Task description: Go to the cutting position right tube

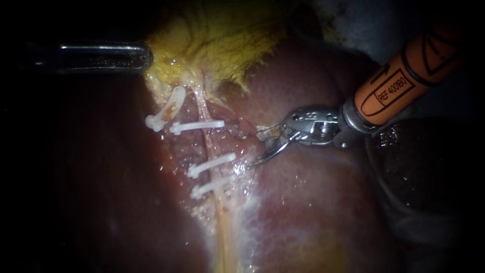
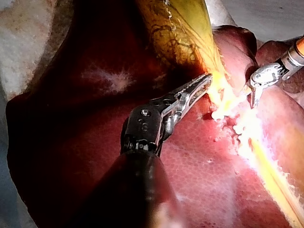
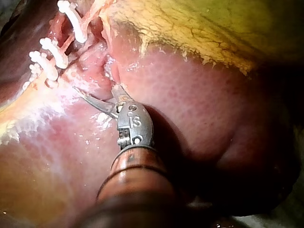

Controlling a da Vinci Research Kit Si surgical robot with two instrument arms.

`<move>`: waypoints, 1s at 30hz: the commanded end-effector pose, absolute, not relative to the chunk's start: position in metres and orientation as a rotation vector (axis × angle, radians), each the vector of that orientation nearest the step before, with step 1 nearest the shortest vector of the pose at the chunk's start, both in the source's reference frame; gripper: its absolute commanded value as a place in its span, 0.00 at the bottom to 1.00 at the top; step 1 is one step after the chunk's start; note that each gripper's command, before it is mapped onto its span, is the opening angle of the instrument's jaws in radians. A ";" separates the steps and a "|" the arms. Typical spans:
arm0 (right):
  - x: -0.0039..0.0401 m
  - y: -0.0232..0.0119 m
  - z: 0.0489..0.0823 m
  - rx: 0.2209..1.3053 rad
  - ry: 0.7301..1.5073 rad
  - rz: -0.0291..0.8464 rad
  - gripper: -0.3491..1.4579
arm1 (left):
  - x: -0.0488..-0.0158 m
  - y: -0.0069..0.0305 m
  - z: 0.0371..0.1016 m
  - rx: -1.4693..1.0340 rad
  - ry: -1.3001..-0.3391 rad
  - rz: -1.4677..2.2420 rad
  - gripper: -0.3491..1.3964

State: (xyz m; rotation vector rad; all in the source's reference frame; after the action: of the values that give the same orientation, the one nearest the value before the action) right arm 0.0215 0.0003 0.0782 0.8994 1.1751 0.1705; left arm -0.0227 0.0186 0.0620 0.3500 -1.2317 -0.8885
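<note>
The right tube (image 1: 208, 144) is a pale cord running down over the liver (image 1: 313, 202), with three white clips (image 1: 197, 126) across it. A fourth clip (image 1: 164, 115) sits on a short stub to its left. My right instrument (image 1: 255, 149), on an orange shaft, has curved blades that stand open just right of the tube, level with the gap between the upper and middle clips, apart from it. The right wrist view shows the same open blades (image 3: 97, 93) short of the clips (image 3: 54, 53). My left instrument (image 1: 144, 56) (image 2: 206, 78) is shut on the yellow gallbladder (image 1: 222, 45) edge.
Dark liver (image 2: 71, 142) fills the left side of the scene. Pale frayed tissue (image 1: 242, 167) lies around the lower clips, directly ahead of the blades. Grey cloth (image 1: 353, 25) shows at the upper right behind the orange shaft.
</note>
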 end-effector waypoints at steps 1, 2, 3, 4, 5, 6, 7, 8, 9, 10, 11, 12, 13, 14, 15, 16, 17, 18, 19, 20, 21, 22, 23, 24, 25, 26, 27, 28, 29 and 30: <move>0.0214 0.0003 0.0780 0.900 1.175 0.171 0.80 | -0.0227 0.0186 0.0621 0.350 -1.232 -0.888 0.00; 0.0212 0.0003 0.0776 0.902 1.175 0.171 0.80 | -0.0227 0.0186 0.0622 0.350 -1.232 -0.888 0.00; 0.0211 0.0004 0.0773 0.905 1.176 0.171 0.80 | -0.0227 0.0186 0.0622 0.350 -1.232 -0.888 0.00; 0.0209 0.0006 0.0769 0.908 1.176 0.172 0.80 | -0.0227 0.0186 0.0622 0.349 -1.232 -0.888 0.00; 0.0206 0.0008 0.0762 0.918 1.174 0.176 0.80 | -0.0227 0.0185 0.0622 0.349 -1.232 -0.888 0.00; 0.0203 0.0010 0.0756 0.925 1.172 0.182 0.80 | -0.0227 0.0185 0.0622 0.349 -1.232 -0.888 0.00; 0.0201 0.0011 0.0749 0.930 1.170 0.189 0.80 | -0.0227 0.0185 0.0623 0.349 -1.232 -0.888 0.00; 0.0199 0.0014 0.0740 0.941 1.163 0.209 0.81 | -0.0227 0.0185 0.0623 0.349 -1.232 -0.888 0.00; 0.0197 0.0015 0.0733 0.944 1.162 0.219 0.81 | -0.0227 0.0185 0.0623 0.349 -1.232 -0.888 0.00; 0.0196 0.0016 0.0727 0.948 1.159 0.227 0.81 | -0.0227 0.0185 0.0623 0.349 -1.232 -0.887 0.00; 0.0195 0.0017 0.0720 0.959 1.152 0.245 0.82 | -0.0227 0.0185 0.0624 0.349 -1.232 -0.887 0.00; 0.0194 0.0018 0.0712 0.971 1.145 0.263 0.83 | -0.0227 0.0185 0.0624 0.349 -1.232 -0.887 0.00; 0.0194 0.0019 0.0706 0.984 1.137 0.279 0.83 | -0.0227 0.0185 0.0624 0.349 -1.232 -0.887 0.00; 0.0195 0.0019 0.0701 0.997 1.129 0.295 0.83 | -0.0228 0.0185 0.0625 0.348 -1.232 -0.887 0.00; 0.0196 0.0020 0.0695 1.004 1.129 0.303 0.83 | -0.0228 0.0185 0.0625 0.348 -1.232 -0.887 0.00; 0.0197 0.0020 0.0691 1.009 1.126 0.309 0.83 | -0.0228 0.0185 0.0625 0.348 -1.232 -0.887 0.00; 0.0199 0.0021 0.0688 1.016 1.118 0.318 0.83 | -0.0228 0.0185 0.0625 0.348 -1.232 -0.887 0.00; 0.0200 0.0021 0.0685 1.024 1.112 0.329 0.83 | -0.0228 0.0185 0.0625 0.348 -1.232 -0.887 0.00; 0.0201 0.0022 0.0683 1.035 1.104 0.344 0.83 | -0.0228 0.0185 0.0625 0.348 -1.232 -0.887 0.00; 0.0202 0.0021 0.0682 1.042 1.098 0.354 0.83 | -0.0228 0.0185 0.0625 0.348 -1.232 -0.887 0.00; 0.0204 0.0021 0.0681 1.050 1.084 0.367 0.82 | -0.0228 0.0185 0.0625 0.348 -1.232 -0.887 0.00; 0.0205 0.0020 0.0681 1.053 1.070 0.374 0.82 | -0.0228 0.0185 0.0625 0.348 -1.232 -0.887 0.00; 0.0206 0.0019 0.0682 1.053 1.054 0.383 0.82 | -0.0228 0.0185 0.0625 0.348 -1.232 -0.887 0.00; 0.0207 0.0019 0.0682 1.054 1.036 0.382 0.82 | -0.0228 0.0184 0.0625 0.347 -1.232 -0.887 0.00; 0.0208 0.0018 0.0683 1.055 1.011 0.384 0.81 | -0.0228 0.0184 0.0625 0.347 -1.232 -0.887 0.00; 0.0209 0.0018 0.0683 1.057 0.994 0.392 0.81 | -0.0228 0.0184 0.0626 0.347 -1.232 -0.887 0.00; 0.0210 0.0018 0.0684 1.059 0.982 0.393 0.81 | -0.0228 0.0184 0.0626 0.347 -1.232 -0.887 0.00; 0.0212 0.0019 0.0684 1.061 0.968 0.401 0.81 | -0.0229 0.0184 0.0626 0.347 -1.232 -0.887 0.00; 0.0214 0.0019 0.0685 1.063 0.962 0.407 0.81 | -0.0229 0.0184 0.0626 0.347 -1.232 -0.887 0.00; 0.0215 0.0019 0.0685 1.064 0.957 0.412 0.81 | -0.0229 0.0184 0.0626 0.347 -1.232 -0.887 0.00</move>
State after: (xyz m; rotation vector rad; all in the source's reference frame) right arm 0.0217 0.0020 0.0684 1.0737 0.9460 0.4181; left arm -0.0229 0.0184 0.0626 0.3467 -1.2319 -0.8873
